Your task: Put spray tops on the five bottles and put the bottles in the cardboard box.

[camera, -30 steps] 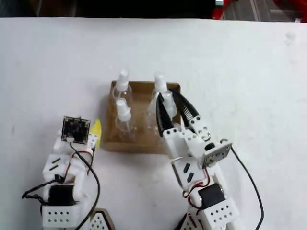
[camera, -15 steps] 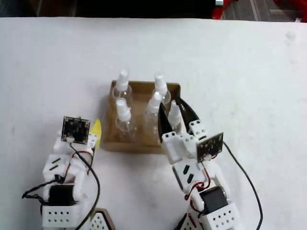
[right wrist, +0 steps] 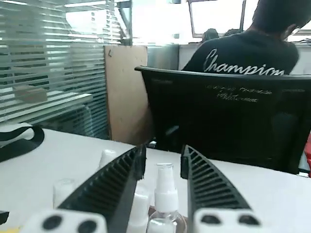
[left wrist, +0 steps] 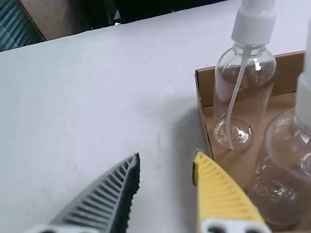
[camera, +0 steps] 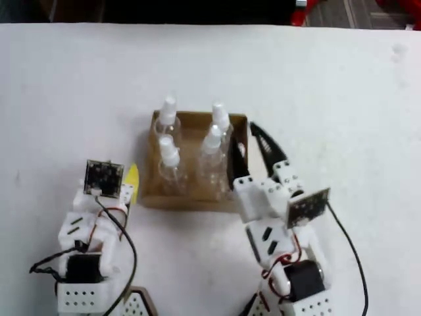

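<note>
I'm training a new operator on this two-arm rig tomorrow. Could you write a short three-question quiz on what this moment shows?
1. Multiple choice. Relative to the brown cardboard box, the clear plastic spray-topped bottles: A lie on their sides outside it; B stand upright inside it; C sit stacked on its rim.
2. True or false: the left gripper, with one grey and one yellow finger, is clamped on a bottle.
3. Short answer: is the right gripper, with black ribbed fingers, open or shut?

Key: 1 B; 2 false, it is open over the table beside the box; 3 open.
</note>
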Action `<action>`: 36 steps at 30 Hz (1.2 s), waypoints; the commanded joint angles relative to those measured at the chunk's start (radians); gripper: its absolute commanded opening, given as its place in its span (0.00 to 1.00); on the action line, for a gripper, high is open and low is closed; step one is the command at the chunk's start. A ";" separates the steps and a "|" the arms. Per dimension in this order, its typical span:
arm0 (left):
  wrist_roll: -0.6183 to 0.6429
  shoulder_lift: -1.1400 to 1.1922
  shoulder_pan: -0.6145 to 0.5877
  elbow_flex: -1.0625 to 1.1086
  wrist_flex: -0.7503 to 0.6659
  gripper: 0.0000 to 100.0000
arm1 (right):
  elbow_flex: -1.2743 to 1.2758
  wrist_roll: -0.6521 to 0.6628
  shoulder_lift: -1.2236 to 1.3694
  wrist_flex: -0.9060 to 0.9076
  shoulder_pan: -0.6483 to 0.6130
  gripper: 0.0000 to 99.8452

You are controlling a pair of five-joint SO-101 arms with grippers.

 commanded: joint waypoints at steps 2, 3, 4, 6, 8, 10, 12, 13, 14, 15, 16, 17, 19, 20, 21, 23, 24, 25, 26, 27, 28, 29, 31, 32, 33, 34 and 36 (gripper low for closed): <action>-0.012 -0.005 0.010 0.002 -0.011 0.17 | -0.175 0.005 0.007 0.226 0.024 0.09; -0.012 -0.005 0.010 0.002 -0.011 0.17 | -0.195 0.005 0.007 0.248 0.025 0.09; -0.012 -0.005 0.010 0.002 -0.011 0.17 | -0.216 0.005 0.007 0.268 0.025 0.09; -0.012 -0.005 0.010 0.002 -0.011 0.17 | -0.256 0.005 0.007 0.309 0.025 0.09; -0.012 -0.005 0.008 0.002 -0.011 0.17 | -0.305 0.005 0.007 0.361 0.027 0.09; -0.012 -0.005 0.005 0.002 -0.011 0.17 | -0.362 0.005 0.007 0.426 0.031 0.09; -0.012 -0.005 0.005 0.002 -0.011 0.17 | -0.420 0.005 0.007 0.486 0.064 0.09; -0.012 -0.005 0.005 0.002 -0.011 0.17 | -0.451 0.005 0.008 0.510 0.082 0.09; -0.012 -0.005 0.005 0.002 -0.011 0.17 | -0.485 0.005 0.018 0.541 0.097 0.09; -0.012 -0.005 0.005 0.002 -0.011 0.17 | -0.528 0.005 0.035 0.576 0.107 0.09; -0.012 -0.005 0.004 0.002 -0.011 0.17 | -0.575 0.005 0.059 0.615 0.114 0.09; -0.009 -0.005 0.002 0.002 -0.011 0.16 | -0.628 0.005 0.093 0.651 0.119 0.09; -0.011 -0.005 0.001 0.002 -0.011 0.14 | -0.727 0.005 0.180 0.717 0.119 0.09; -0.011 -0.005 0.001 -0.006 -0.011 0.11 | -0.772 0.005 0.229 0.750 0.119 0.09; -0.011 -0.005 0.001 -0.029 0.000 0.07 | -0.813 0.005 0.283 0.780 0.117 0.09; -0.020 -0.002 -0.004 -0.114 0.078 0.02 | -0.873 0.005 0.389 0.842 0.114 0.09; -0.038 -0.001 -0.005 -0.172 0.137 0.02 | -0.895 0.005 0.433 0.874 0.113 0.09; -0.051 -0.001 0.002 -0.230 0.190 0.03 | -0.911 0.005 0.475 0.901 0.114 0.09; -0.058 0.001 0.015 -0.290 0.233 0.03 | -0.925 0.005 0.509 0.926 0.119 0.09; -0.061 0.001 0.025 -0.347 0.272 0.02 | -0.936 0.005 0.532 0.947 0.119 0.09; -0.077 0.001 0.030 -0.407 0.304 0.02 | -0.942 0.009 0.542 0.963 0.119 0.09; -0.100 0.002 0.033 -0.463 0.334 0.02 | -0.947 0.012 0.544 0.974 0.119 0.09; -0.126 0.002 0.041 -0.568 0.396 0.02 | -0.954 0.012 0.535 0.981 0.119 0.09; -0.135 0.004 0.044 -0.617 0.430 0.02 | -0.964 0.012 0.524 0.992 0.119 0.09; -0.138 0.004 0.047 -0.660 0.463 0.02 | -0.976 0.014 0.515 1.012 0.119 0.09; -0.138 0.004 0.047 -0.700 0.494 0.02 | -0.991 0.014 0.504 1.035 0.119 0.09; -0.138 0.028 0.047 -0.769 0.546 0.02 | -1.033 0.014 0.481 1.095 0.119 0.09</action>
